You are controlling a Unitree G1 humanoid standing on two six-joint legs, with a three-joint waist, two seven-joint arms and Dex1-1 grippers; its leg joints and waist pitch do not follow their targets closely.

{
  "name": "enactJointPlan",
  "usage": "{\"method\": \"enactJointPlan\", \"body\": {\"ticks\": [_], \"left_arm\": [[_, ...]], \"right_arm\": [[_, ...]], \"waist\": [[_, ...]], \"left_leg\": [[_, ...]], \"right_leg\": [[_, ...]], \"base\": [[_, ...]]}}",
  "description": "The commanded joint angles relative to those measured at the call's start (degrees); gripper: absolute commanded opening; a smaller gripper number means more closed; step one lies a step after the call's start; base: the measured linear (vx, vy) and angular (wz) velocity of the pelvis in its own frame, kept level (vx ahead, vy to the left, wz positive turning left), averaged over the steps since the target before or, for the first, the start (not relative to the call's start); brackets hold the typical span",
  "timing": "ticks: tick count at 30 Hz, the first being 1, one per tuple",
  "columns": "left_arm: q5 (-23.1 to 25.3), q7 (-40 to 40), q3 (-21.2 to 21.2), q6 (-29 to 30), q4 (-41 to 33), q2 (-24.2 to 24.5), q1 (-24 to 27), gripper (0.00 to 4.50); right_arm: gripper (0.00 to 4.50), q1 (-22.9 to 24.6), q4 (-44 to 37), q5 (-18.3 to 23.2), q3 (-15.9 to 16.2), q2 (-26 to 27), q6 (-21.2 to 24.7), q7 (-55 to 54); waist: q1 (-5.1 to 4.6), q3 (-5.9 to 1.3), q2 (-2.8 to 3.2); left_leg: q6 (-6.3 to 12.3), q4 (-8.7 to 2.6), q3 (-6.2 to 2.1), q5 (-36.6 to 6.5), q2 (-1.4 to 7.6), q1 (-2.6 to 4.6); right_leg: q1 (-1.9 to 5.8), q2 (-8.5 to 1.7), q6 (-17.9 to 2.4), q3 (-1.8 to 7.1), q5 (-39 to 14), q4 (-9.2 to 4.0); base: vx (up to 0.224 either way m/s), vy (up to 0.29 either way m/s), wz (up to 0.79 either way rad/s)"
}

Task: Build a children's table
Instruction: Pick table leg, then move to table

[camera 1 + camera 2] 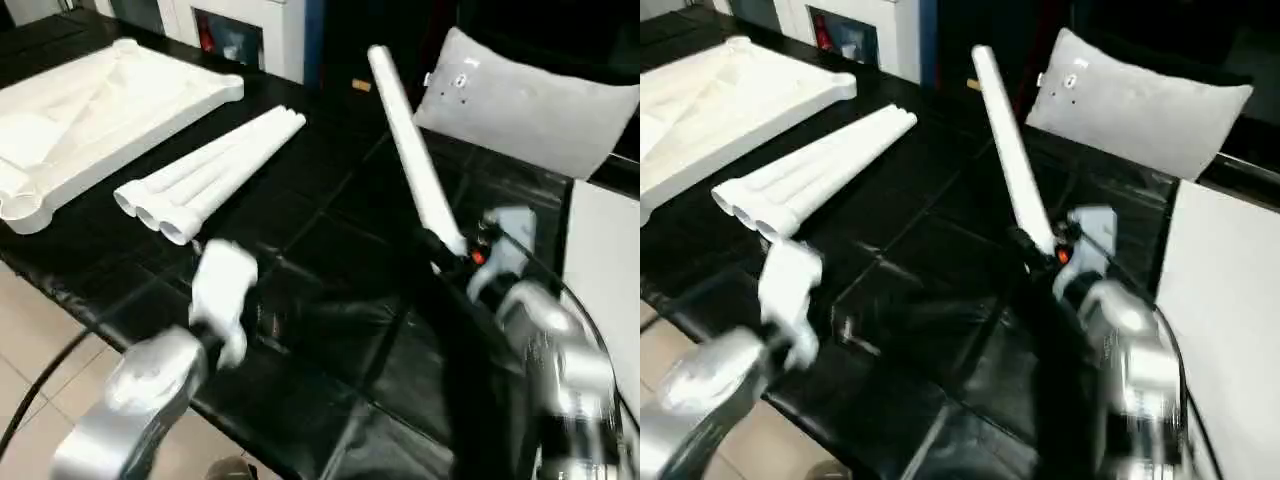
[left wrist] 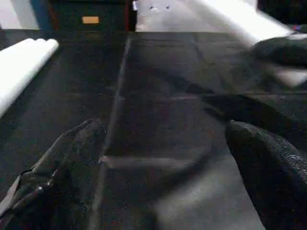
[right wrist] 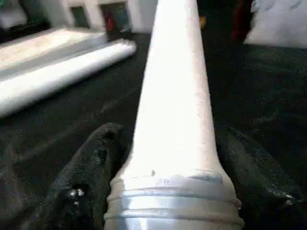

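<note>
From the head, the right gripper (image 1: 450,255) pinches one table leg (image 1: 410,145) near its threaded end, the long axis slanting up and away over the black table (image 1: 330,250). The tabletop (image 1: 90,110) lies well off to the left, three spare legs (image 1: 210,165) between.

The left wrist view shows the left gripper (image 2: 163,163) spread wide, empty.

The right wrist view shows black fingers (image 3: 91,163) flanking the leg; its far tip is cut off.

Open black bench (image 1: 330,250) lies between the three stacked legs (image 1: 205,170) and the raised leg (image 1: 410,150). A grey pillow (image 1: 530,100) blocks the far right; the tabletop (image 1: 90,120) fills the far left.
</note>
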Motion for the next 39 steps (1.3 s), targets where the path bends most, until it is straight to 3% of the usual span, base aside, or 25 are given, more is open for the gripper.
{"method": "enactJointPlan", "body": {"ticks": [1,13,14,15,16,19,20,21,22,23,24,25,26,27,29,30,31,32,33,34,35,36,37,38,39], "left_arm": [[1.8,1.5,-0.6,-1.2,1.0,-0.2,-0.4,4.5],[5.6,6.9,0.4,-6.5,7.0,-3.8,0.3,4.5],[5.5,6.7,0.5,-6.5,7.0,-3.8,0.5,4.5],[5.5,6.5,0.5,-6.7,7.0,-3.9,0.7,4.5],[5.8,6.3,0.5,-7.0,7.0,-3.8,1.0,4.5],[5.8,6.3,0.9,-7.2,7.1,-3.7,1.2,4.5],[5.8,6.4,1.1,-7.3,7.2,-3.7,1.1,4.5],[5.8,6.4,1.2,-7.4,7.3,-3.7,1.1,4.5],[5.8,6.6,1.3,-7.6,7.4,-3.7,1.1,4.5],[5.8,6.7,1.3,-7.7,7.5,-3.8,1.2,4.5],[5.8,6.7,1.3,-7.7,7.5,-3.8,1.2,4.5],[5.8,6.7,1.3,-7.8,7.5,-3.8,1.2,4.5],[5.8,6.6,1.3,-7.8,7.5,-3.8,1.2,4.5],[5.8,6.6,1.4,-7.9,7.5,-3.8,1.4,4.5],[5.9,6.7,1.5,-7.9,7.4,-3.9,1.7,4.5],[6.0,6.7,1.6,-8.0,7.3,-4.0,1.8,4.5],[6.1,6.7,1.6,-8.0,7.3,-4.0,1.9,4.5],[6.1,6.7,1.6,-8.0,7.3,-4.0,1.9,4.5],[6.2,6.7,1.6,-8.0,7.3,-4.0,1.9,4.5],[6.2,6.7,1.6,-8.0,7.3,-4.1,1.9,4.5],[6.1,6.9,1.8,-8.1,7.2,-4.2,2.0,4.5],[6.1,7.0,1.9,-8.1,7.1,-4.2,2.1,4.5],[6.0,7.0,2.0,-8.1,7.1,-4.3,2.1,4.5],[6.0,6.8,2.2,-8.3,7.0,-4.3,2.4,4.5],[6.1,6.8,2.2,-8.3,7.1,-4.3,2.5,4.5]], "right_arm": [[2.74,1.1,-3.8,-0.7,-0.7,1.1,-1.3,-3.4],[2.74,9.1,-13.3,-5.1,5.2,7.0,-2.8,-12.1],[2.74,9.4,-13.3,-5.7,5.7,6.9,-2.9,-12.2],[2.74,9.7,-13.4,-6.2,6.1,6.9,-2.9,-12.4],[2.74,10.0,-13.3,-6.2,6.0,7.2,-2.9,-13.1],[2.74,10.1,-13.1,-6.0,5.9,7.3,-2.9,-13.7],[2.74,10.1,-13.1,-6.1,6.1,7.1,-2.8,-13.7],[2.74,10.2,-13.2,-6.2,6.4,6.9,-2.7,-13.6],[2.74,10.4,-13.3,-6.3,6.9,6.6,-2.3,-13.4],[2.74,10.4,-13.4,-6.3,7.1,6.5,-2.1,-13.3],[2.74,10.5,-13.4,-6.3,7.3,6.5,-1.9,-13.2],[2.74,10.5,-13.4,-6.2,7.4,6.4,-1.8,-13.3],[2.74,10.5,-13.4,-6.2,7.6,6.3,-1.8,-13.4],[2.74,10.5,-13.3,-6.3,8.0,6.1,-1.7,-13.4],[2.74,10.5,-13.3,-6.3,8.3,5.9,-1.5,-13.4],[2.74,10.6,-13.3,-6.3,8.5,5.8,-1.5,-13.4],[2.74,10.7,-13.3,-6.2,8.6,5.7,-1.4,-13.4],[2.74,10.7,-13.3,-6.2,8.7,5.7,-1.4,-13.5],[2.74,10.7,-13.3,-6.2,8.7,5.6,-1.3,-13.5],[2.74,10.7,-13.3,-6.2,8.8,5.6,-1.3,-13.5],[2.74,10.7,-13.2,-6.3,8.8,5.4,-1.0,-13.4],[2.74,10.7,-13.2,-6.4,8.9,5.4,-0.9,-13.4],[2.74,10.7,-13.2,-6.4,8.9,5.3,-0.8,-13.4],[2.74,10.7,-13.2,-6.5,9.2,5.1,-0.9,-13.5],[2.74,10.8,-13.2,-6.6,9.4,5.0,-1.0,-13.6]], "waist": [[-0.22,-4.14,0.3],[-0.41,-4.98,2.21],[-0.41,-5.45,2.19],[-0.39,-5.15,1.96],[-0.23,-5.43,1.64],[1.12,-5.73,1.04],[1.8,-5.49,0.27],[2.66,-5.53,0.22],[3.51,-5.37,0.28],[3.05,-4.81,0.03],[3.07,-4.68,1.03],[1.64,-4.69,2.19],[-0.59,-3.12,4.1],[-1.65,-4.91,4.55],[-1.44,-3.66,4.32],[-2.11,-3.42,3.15],[-1.83,-3.27,3.21],[-0.6,-4.73,0.49],[1.6,-7.31,-0.88],[0.75,-5.32,0.32],[2.35,-5.71,1.39],[1.34,-3.72,-0.31],[1.47,-4.1,-0.13],[1.45,-4.27,0.96],[0.84,-4.21,1.72]], "left_leg": [[-0.98,-4.88,0.94,-15.0,-0.39,-0.11],[-1.48,-4.88,0.64,-11.9,-0.63,-0.44],[-4.25,-3.62,2.28,-12.6,-0.66,1.52],[-4.8,-3.87,2.34,-12.8,-0.91,0.92],[-6.15,-2.17,4.04,-15.4,-1.93,2.04],[0.18,0.18,4.38,-18.4,-3.22,0.85],[3.54,2.92,2.72,-17.1,-4.16,-0.68],[4.91,4.42,1.35,-15.4,-4.37,-1.49],[5.66,6.11,-1.77,-11.6,-4.57,-2.86],[5.82,6.04,-3.36,-10.5,-5.83,-2.88],[6.78,4.51,-4.02,-10.1,-5.99,-1.14],[11.37,-0.87,-3.53,-10.5,-6.22,2.69],[15.25,-6.0,-1.19,-24.1,-3.14,3.92],[16.47,-8.09,-0.93,-28.3,0.84,2.88],[16.03,-8.77,1.26,-24.2,2.24,3.18],[11.26,-9.5,2.73,-27.5,2.89,3.66],[7.15,-10.34,3.83,-30.7,2.79,3.51],[-8.55,-6.98,5.65,-31.4,0.9,4.87],[-6.82,4.39,1.99,-23.8,-2.17,0.76],[-1.65,12.88,-6.69,-12.7,-5.32,-3.77],[-1.49,13.44,-7.63,-8.5,-7.46,-4.23],[-0.58,11.5,-8.51,-7.6,-5.83,-4.62],[0.03,8.21,-7.05,-6.0,-6.87,-1.48],[1.84,2.62,-6.21,-3.5,-6.37,-0.21],[3.12,0.32,-5.47,-5.3,-5.76,1.46]], "right_leg": [[2.56,-1.75,-3.6,1.21,-24.3,-5.71],[3.09,-1.4,-4.8,1.18,-12.3,-4.96],[1.42,0.48,-3.7,2.29,-13.0,-5.56],[1.72,0.87,-3.6,2.4,-13.1,-5.62],[0.2,2.74,-1.3,3.93,-16.9,-6.59],[0.8,1.1,0.1,10.62,-29.0,-7.57],[2.93,-1.51,-0.6,15.48,-34.8,-9.03],[4.39,-3.66,-0.9,18.36,-37.5,-9.79],[5.54,-4.84,-1.6,21.31,-38.6,-10.32],[4.96,-2.54,-2.3,21.74,-36.8,-10.55],[3.81,-1.21,-2.1,21.35,-36.0,-11.14],[1.68,4.06,0.5,17.11,-30.7,-9.53],[-4.25,7.0,-0.5,5.94,-28.4,-1.45],[-1.96,2.22,-3.0,-1.03,-18.0,7.7],[-2.68,-0.04,-5.3,-5.16,-11.6,8.31],[-0.27,-1.53,-5.7,-7.57,-9.1,8.23],[1.04,-1.74,-5.4,-8.21,-9.6,8.19],[3.08,-8.59,-8.3,-1.97,-23.2,1.44],[8.13,-18.34,-10.4,6.61,-25.9,-4.03],[8.23,-18.98,-7.9,10.27,-31.5,-7.46],[8.8,-16.27,-8.2,9.87,-33.2,-7.44],[7.71,-12.72,-12.0,9.26,-29.9,-7.97],[5.81,-7.15,-15.2,7.55,-26.7,-7.92],[5.45,-3.24,-13.8,7.36,-28.7,-7.85],[4.01,-1.82,-11.8,6.87,-31.4,-7.97]], "base": [[0.0,0.0,0.0],[0.0,0.0,0.0],[0.0,0.0,0.0],[0.0,0.0,0.0],[0.0,-0.002,-0.34],[-0.007,0.036,-0.38],[-0.017,0.081,-0.4],[-0.011,0.137,-0.51],[-0.009,0.225,-0.62],[-0.009,0.225,-0.62],[-0.033,0.289,-0.61],[-0.049,0.312,-0.54],[-0.049,0.312,-0.54],[-0.061,0.308,-0.54],[-0.079,0.291,-0.52],[-0.075,0.274,-0.63],[-0.06,0.235,-0.72],[-0.06,0.235,-0.72],[-0.044,0.191,-0.66],[-0.038,0.202,-0.68],[-0.038,0.202,-0.68],[-0.048,0.236,-0.77],[-0.066,0.275,-0.69],[-0.066,0.275,-0.69],[-0.087,0.346,-0.48]]}}
